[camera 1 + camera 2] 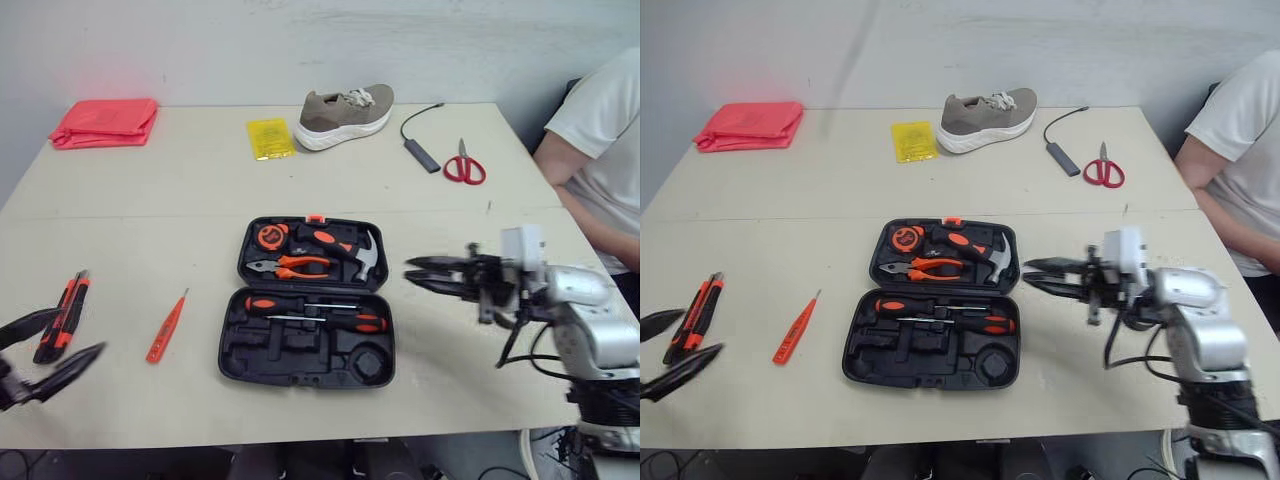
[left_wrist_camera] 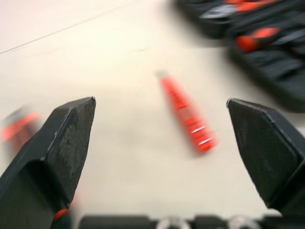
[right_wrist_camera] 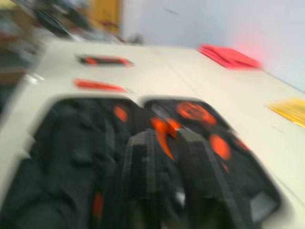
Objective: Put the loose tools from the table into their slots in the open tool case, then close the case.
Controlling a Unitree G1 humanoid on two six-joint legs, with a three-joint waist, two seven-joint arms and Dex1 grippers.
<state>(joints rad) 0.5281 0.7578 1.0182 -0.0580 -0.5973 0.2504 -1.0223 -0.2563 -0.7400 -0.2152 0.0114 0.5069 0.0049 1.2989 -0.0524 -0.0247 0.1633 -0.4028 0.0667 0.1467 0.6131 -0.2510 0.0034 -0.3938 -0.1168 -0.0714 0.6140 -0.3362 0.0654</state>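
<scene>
Head views: even, diffuse light. The table (image 1: 150, 200) reads bright, with soft, faint shadows. The red cloth (image 1: 105, 122), far from both grippers, throws a pink glow on the wall (image 1: 200, 50).

Left wrist view: left gripper (image 2: 161, 100) crisp, the orange screwdriver (image 2: 186, 112) ahead of it smeared.

Right wrist view: right gripper (image 3: 164, 133) and the tool case (image 3: 71, 143) beyond it heavily blurred.

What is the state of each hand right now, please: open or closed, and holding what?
Left hand: wide open, holding nothing.
Right hand: slightly open, holding nothing.
</scene>
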